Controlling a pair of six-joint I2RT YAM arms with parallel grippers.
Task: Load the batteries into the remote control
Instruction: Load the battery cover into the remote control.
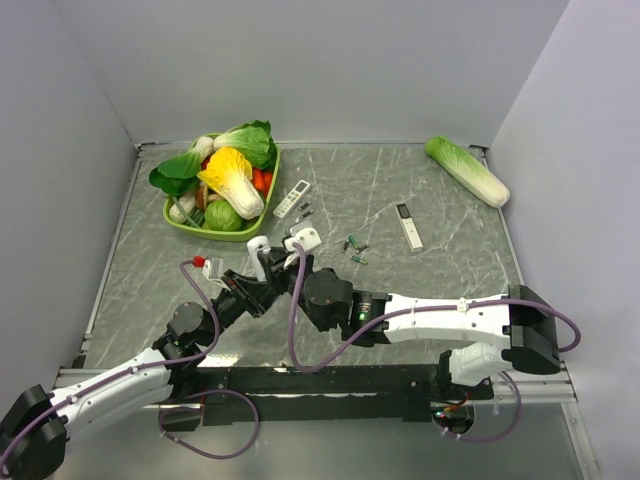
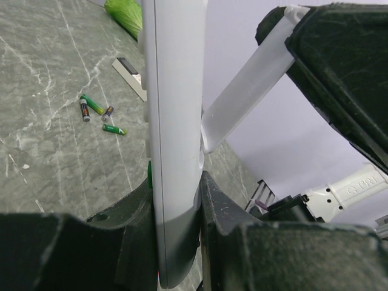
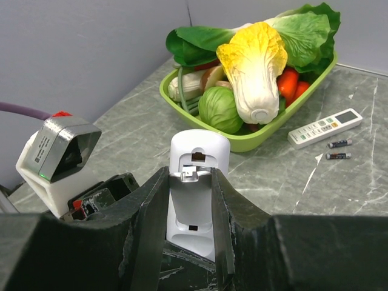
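Above the near middle of the desk (image 1: 440,275), holding the remote control (image 3: 197,151) off the surface, standing on end. Clamping it between the left fingers (image 2: 136,212), closed tight on its two broad faces. Gripping its swung-open battery cover with the right fingers (image 3: 148,206), pressing on both long edges. Locating the batteries (image 2: 114,129) loose on the desk, to the right of the held unit and well apart from both sets of fingers. Locating two darker batteries (image 3: 339,143) farther back, just beside the white remote with grey buttons (image 3: 324,127). Noting a green tray (image 3: 267,144) of vegetables at the far left, a slim white remote (image 1: 409,226) right of the loose batteries, and a long cabbage (image 1: 466,170) at the far right.
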